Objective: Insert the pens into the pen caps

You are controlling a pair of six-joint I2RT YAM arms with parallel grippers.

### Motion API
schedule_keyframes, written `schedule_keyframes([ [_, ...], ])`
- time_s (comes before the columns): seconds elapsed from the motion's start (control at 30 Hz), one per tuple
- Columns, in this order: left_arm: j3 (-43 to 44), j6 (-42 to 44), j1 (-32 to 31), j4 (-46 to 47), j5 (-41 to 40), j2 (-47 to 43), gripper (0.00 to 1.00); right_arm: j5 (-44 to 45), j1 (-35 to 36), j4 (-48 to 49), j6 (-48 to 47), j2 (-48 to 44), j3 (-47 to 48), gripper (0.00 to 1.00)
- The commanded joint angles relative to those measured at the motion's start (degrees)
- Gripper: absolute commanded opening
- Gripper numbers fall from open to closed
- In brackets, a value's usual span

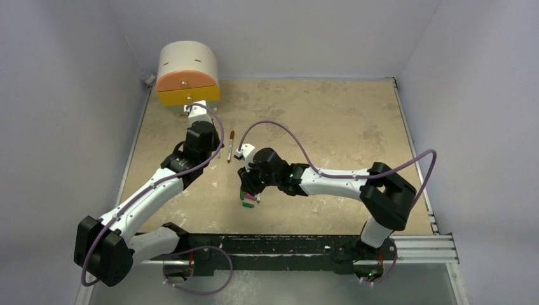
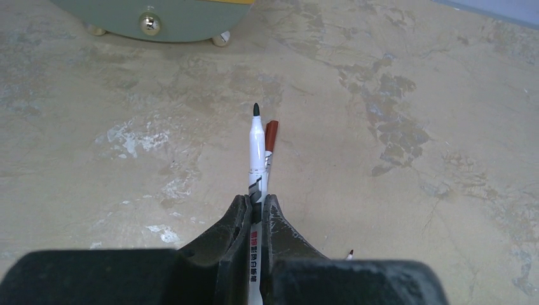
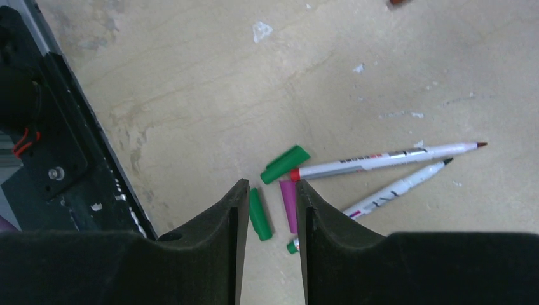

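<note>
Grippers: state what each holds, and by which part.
Left gripper clamps a pen by its printed barrel, tip sticking out ahead. Right gripper holds nothing, open above a green cap and magenta cap.

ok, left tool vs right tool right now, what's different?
Left tool is shut on a pen; right tool is open, gripping nothing. Left tool points toward a red-capped pen on the table; right tool hangs over a green cap and a pink cap. Both have dark fingers.
</note>
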Motion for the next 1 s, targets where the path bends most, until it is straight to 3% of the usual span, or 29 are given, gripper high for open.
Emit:
schedule_keyframes([
  [0.0,0.02,-0.91,0.65,0.39,-1.06,-2.03,0.00,-0.33,0.85,0.08,0.19,1.77,4.22,0.37],
  [0.23,-0.04,-0.89,0.70,-0.75,-1.48,-2.91,0.00,-3.77,1.14,0.33,1.88,5.85,5.52,0.46],
  [0.47,-0.08,-0.91,0.70,-0.94,-1.51,-2.89,0.00,-5.64,1.40,-1.64,3.36,9.13,6.68,0.49],
  [0.97,-0.10,-0.56,0.70,-1.00,-1.41,-2.71,0.00,-5.22,1.40,-3.92,4.35,13.00,8.27,0.47],
])
